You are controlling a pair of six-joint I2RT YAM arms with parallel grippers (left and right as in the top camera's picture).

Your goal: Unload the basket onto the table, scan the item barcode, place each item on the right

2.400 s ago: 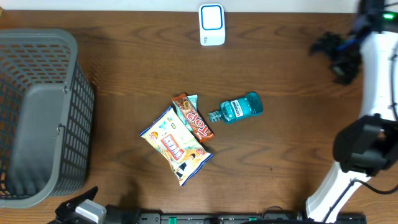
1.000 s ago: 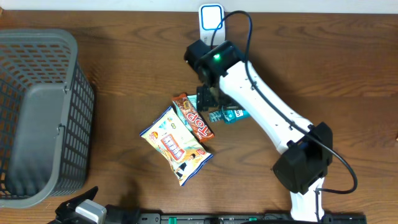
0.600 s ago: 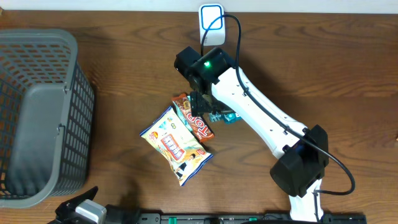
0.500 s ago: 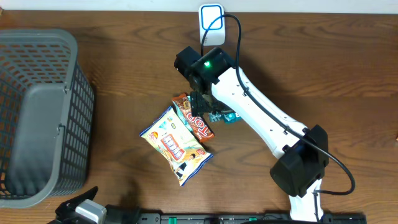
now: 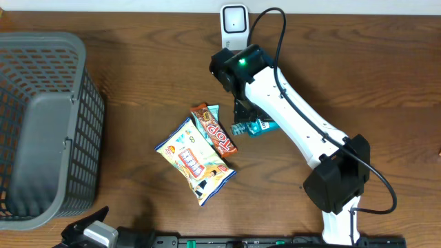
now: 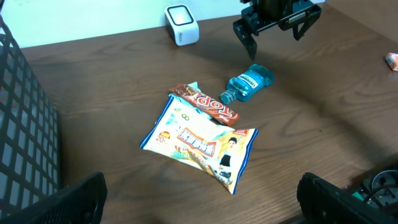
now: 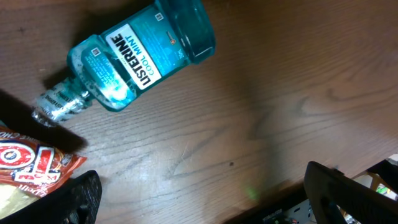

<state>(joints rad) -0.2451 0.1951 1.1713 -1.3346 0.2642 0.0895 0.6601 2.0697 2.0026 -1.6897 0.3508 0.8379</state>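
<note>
We show the right jaws wide open and holding nothing, their fingers [image 6: 250, 40] pointing down at the table [image 5: 138, 69]. Just beneath and slightly ahead of these jaws, apart from both fingers, lies the mouthwash bottle [image 7: 134, 59]. It rests on its side on the table. It is a small flask of clear teal plastic filled with blue-green liquid. A white and dark blue label reading "LISTERINE COOL MINT" faces up. Its ribbed, clear neck [image 7: 56, 102] points away from the jaws' gap toward the candy bar [image 7: 31, 165].

That bar, in an orange-brown wrapper with "top" in large letters, lies just beyond the bottle's neck. We cannot tell whether the two touch. Its far edge overlaps the snack bag [image 5: 194, 160], a white and yellow packet with a cartoon print.

On the other side of the right jaws, at the table's back edge, the white scanner [image 5: 234, 21] stands upright. Well apart from both jaws, the grey mesh basket [image 5: 41, 131] sits at the table's end.

The left jaws are likewise spread wide and empty, their fingers [image 6: 74, 199] high over the table's front edge, with the snack bag ahead of their gap.
</note>
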